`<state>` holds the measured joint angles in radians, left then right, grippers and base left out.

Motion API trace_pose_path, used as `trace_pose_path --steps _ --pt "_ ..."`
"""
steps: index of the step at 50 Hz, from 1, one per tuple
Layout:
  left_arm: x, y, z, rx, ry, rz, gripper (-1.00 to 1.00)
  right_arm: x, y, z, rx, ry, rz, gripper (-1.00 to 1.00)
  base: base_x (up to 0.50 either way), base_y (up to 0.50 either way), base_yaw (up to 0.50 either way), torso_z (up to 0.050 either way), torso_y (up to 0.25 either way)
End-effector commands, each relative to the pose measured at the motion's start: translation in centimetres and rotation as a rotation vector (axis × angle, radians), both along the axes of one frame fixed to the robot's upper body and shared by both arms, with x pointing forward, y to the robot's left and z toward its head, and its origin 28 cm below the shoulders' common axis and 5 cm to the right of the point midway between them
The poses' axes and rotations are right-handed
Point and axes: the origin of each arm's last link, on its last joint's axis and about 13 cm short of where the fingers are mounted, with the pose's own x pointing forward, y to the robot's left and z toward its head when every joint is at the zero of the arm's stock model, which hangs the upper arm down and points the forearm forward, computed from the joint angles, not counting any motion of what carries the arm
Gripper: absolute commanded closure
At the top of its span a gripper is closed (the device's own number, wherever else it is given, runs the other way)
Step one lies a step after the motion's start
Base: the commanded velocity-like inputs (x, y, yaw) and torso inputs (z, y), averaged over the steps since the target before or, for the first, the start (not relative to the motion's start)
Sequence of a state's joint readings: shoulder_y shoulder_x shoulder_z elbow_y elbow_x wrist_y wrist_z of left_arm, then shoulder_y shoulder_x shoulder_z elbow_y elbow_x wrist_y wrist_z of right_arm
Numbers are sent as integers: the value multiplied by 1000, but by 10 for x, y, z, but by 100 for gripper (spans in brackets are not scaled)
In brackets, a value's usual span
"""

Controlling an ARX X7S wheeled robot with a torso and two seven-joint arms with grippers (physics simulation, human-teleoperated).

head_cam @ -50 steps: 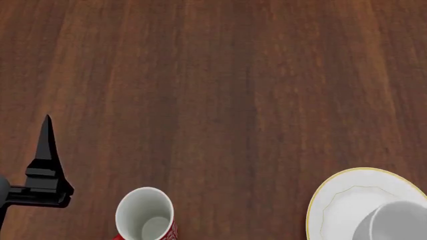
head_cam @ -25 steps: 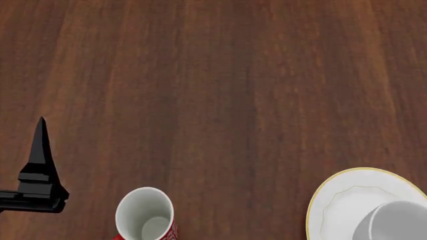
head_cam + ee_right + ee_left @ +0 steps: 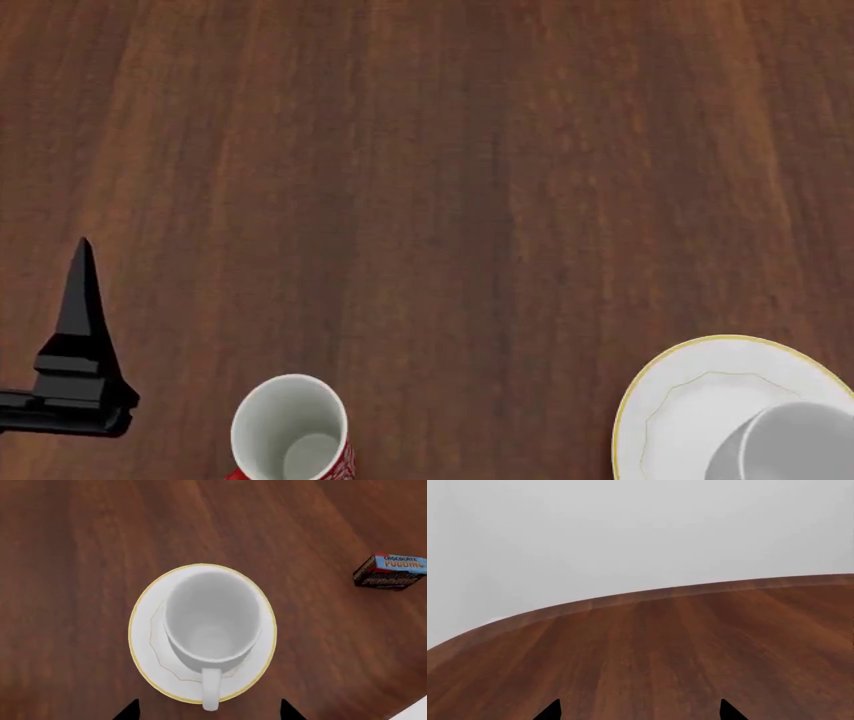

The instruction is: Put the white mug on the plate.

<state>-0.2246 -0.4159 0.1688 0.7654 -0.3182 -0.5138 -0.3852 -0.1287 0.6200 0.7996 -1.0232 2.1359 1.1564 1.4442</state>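
Two mugs in the head view, both near its lower edge: red mug (image 3: pixel 291 430) with a white interior, upright on the wooden surface (image 3: pixel 467 180); white mug (image 3: pixel 785 442) upright on the plate (image 3: pixel 667 385) toward the lower right corner, partly cut off by the edge. From the right wrist camera, looking straight down: white mug (image 3: pixel 212 619) standing inside the gold-rimmed plate (image 3: pixel 143 640), mouth up, empty, loop handle (image 3: pixel 211 689) reaching out over the plate's rim toward the camera. Right gripper (image 3: pixel 208 711) shown only as two dark fingertips spread apart, one on either side of the handle, touching nothing, holding nothing. Off to one side, well apart from the plate, a small chocolate pudding box (image 3: pixel 390 571) lying on the wood. Left gripper (image 3: pixel 640 711) likewise spread, two dark tips apart over bare surface, nothing between them. Farther out, curved edge of the surface (image 3: pixel 647 596) against a plain grey background.
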Motion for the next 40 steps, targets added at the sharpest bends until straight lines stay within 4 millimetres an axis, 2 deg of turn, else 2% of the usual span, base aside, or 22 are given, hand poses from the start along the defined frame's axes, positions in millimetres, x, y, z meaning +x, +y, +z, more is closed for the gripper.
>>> trace_pose_path --steps 1,19,38,40 --pt "-2 -2 0 3 -2 -4 -100 -17 0 7 -25 -106 10 -100 0 0 0 0 0" --pt "-4 -4 -1 6 4 -3 -100 -30 -10 14 -114 -240 52 -100 0 0 0 0 0" --pt "-3 -4 -3 -3 10 -9 -100 -23 -11 14 -203 -357 104 -100 0 0 0 0 0" --pt "-2 -4 -3 -3 10 -6 -100 -20 -13 24 -228 -381 125 -100 0 0 0 0 0"
